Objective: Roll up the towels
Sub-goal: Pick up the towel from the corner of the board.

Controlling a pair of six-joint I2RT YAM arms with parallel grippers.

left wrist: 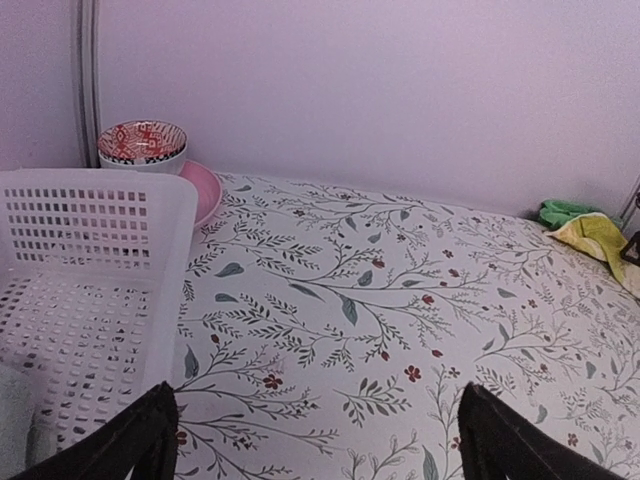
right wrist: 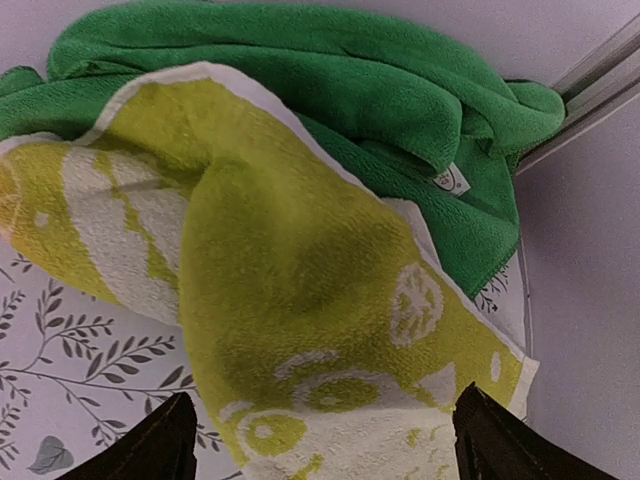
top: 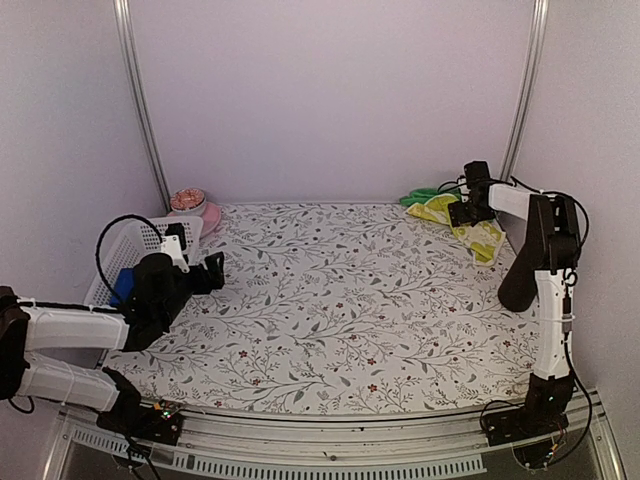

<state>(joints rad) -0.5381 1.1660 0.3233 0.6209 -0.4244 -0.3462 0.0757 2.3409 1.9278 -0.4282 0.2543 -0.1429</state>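
Observation:
Two towels lie crumpled together in the far right corner of the table. The yellow-lime towel (top: pixel 472 230) (right wrist: pixel 290 290) with pale markings lies partly over the plain green towel (top: pixel 424 195) (right wrist: pixel 350 80). My right gripper (top: pixel 467 212) (right wrist: pixel 320 450) hovers right over the yellow towel, open, its dark fingertips (right wrist: pixel 165 445) standing wide on either side of the cloth. On the left side of the table my left gripper (top: pixel 205 272) (left wrist: pixel 320 440) is open above bare tablecloth, holding nothing. In the left wrist view both towels are small at the far right, yellow (left wrist: pixel 600 235) and green (left wrist: pixel 565 210).
A white mesh basket (top: pixel 125 255) (left wrist: pixel 90 260) stands at the left edge beside my left gripper. Behind it a patterned bowl (top: pixel 187 200) (left wrist: pixel 142 145) sits in a pink bowl (top: pixel 208 217) (left wrist: pixel 203 190). Walls and metal rails close in the corner around the towels.

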